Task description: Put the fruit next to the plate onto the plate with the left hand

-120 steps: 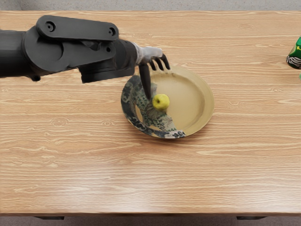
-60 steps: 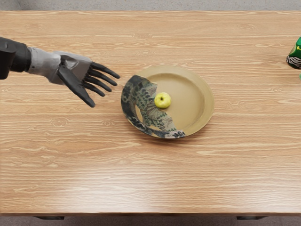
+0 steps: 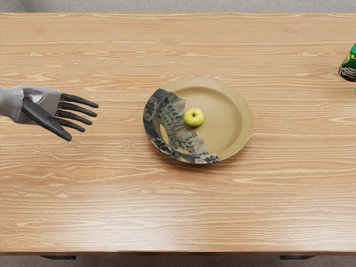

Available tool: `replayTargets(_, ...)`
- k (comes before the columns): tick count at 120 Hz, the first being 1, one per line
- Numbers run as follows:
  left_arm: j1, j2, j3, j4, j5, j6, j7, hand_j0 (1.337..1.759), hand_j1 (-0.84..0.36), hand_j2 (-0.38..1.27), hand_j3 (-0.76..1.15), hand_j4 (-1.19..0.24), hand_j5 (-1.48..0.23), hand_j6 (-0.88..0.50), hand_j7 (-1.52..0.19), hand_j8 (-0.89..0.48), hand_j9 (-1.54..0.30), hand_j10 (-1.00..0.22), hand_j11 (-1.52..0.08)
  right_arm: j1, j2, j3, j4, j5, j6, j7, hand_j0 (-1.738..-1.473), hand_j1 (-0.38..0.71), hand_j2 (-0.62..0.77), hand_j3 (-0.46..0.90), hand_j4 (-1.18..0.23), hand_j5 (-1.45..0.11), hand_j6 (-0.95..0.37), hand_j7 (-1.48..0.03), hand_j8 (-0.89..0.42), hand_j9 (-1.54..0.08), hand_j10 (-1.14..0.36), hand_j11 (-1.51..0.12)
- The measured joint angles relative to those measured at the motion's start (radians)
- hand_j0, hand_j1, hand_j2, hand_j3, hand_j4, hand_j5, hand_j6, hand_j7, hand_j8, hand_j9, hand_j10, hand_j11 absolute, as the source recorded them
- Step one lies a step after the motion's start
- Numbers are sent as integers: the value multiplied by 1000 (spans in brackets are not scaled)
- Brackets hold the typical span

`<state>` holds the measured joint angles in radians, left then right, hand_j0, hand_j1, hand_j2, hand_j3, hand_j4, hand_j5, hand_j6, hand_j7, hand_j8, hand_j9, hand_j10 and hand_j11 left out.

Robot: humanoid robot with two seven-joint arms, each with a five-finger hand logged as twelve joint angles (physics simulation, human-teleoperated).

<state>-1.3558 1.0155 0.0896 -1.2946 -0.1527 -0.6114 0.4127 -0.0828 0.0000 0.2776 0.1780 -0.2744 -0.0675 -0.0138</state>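
Far left, the left hand [image 3: 41, 105] comes in from the picture's edge, only the pale wrist and hand and dark fingers showing. Its fingers [image 3: 80, 101] are spread and straight, pointing right toward the dishware, and there's nothing between them: an empty, open hand. It hangs over bare worktop [image 3: 167, 211], well apart from the plate. That reads to me like a hand with no business left at the dish, parked clear so it can't nudge anything.

Moving right, here's the plate [image 3: 228, 117], a round tan dish near the middle of the wooden surface, with a dark patterned band curling down its left side. And there's the fruit [image 3: 193, 117], small, yellow-green, apple-like, sitting inside the plate. It sits a touch left of the plate's centre, right where the pattern meets the plain tan. It rests in the shallow bowl of the dish, not on the rim, and I'd judge that raised edge keeps a round thing like this from rolling off. Nothing lies beside the plate on the wood, so by my reading the placing is done.

Far right, cut off by the frame, a green object [image 3: 349, 64] with a striped base stands near the back edge, well away from the action. The right arm doesn't show at all.
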Motion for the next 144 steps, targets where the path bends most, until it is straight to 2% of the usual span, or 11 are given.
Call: replayTargets(144,0,0,0,0,0,0,0,1658,53,49,0,-246,-320,-245,-320,-245,-320,-246,-320,0,0,0,0,0,0,0,-1658,-305,-7,0,-37,-47,-37,-47,-37,-47,-36,-47)
